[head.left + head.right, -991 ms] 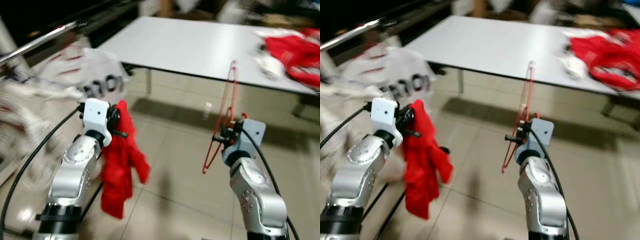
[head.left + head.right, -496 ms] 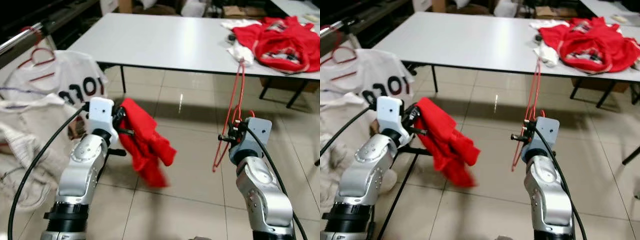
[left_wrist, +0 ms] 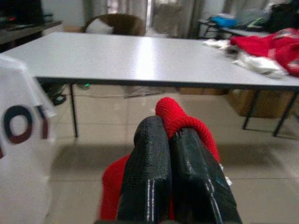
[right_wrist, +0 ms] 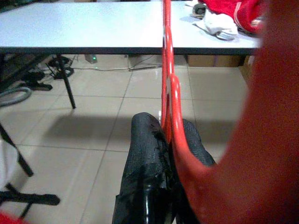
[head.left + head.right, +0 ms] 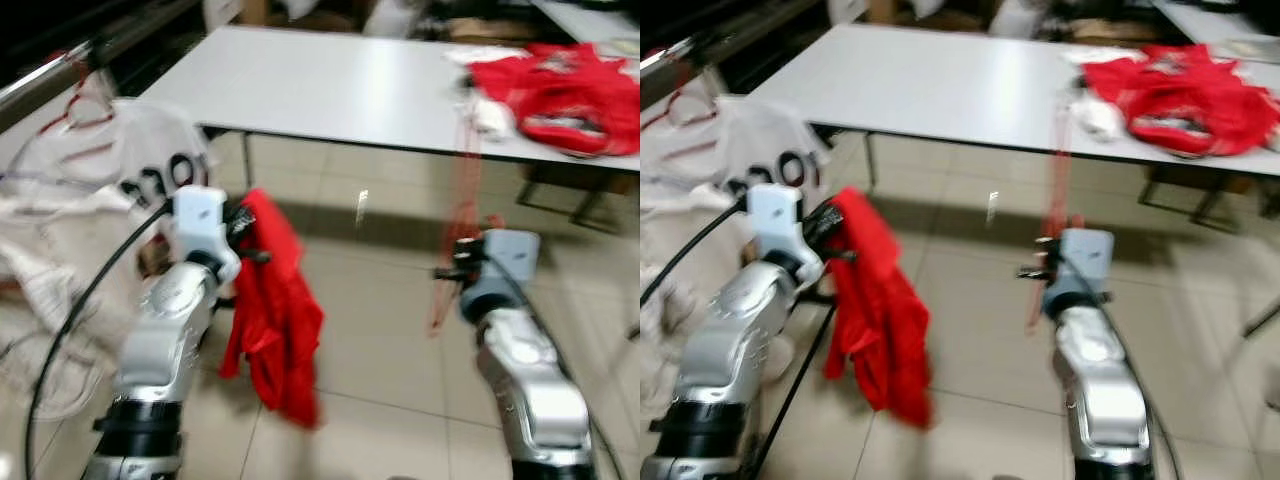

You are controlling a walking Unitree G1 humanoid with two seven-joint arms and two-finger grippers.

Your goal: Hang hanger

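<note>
- Your right tool [image 4: 163, 140] is clamped on the red wire hanger [image 4: 167, 70], held upright in front of the white desk [image 5: 330, 80]; the head views are blurred.
- Your left tool [image 3: 168, 149] is pinched shut on a red garment [image 5: 270, 310] that dangles toward the tiled floor [image 5: 380, 350].
- Progress, as a judgement: hanger in hand but not yet hung. The rail [image 5: 45, 75] at far left, with a white shirt [image 5: 110, 165] on it, looks the likely target.
- Count: one hanger held, one garment held, one heap of red clothes [image 5: 560, 85] on the desk, one desk.
</note>
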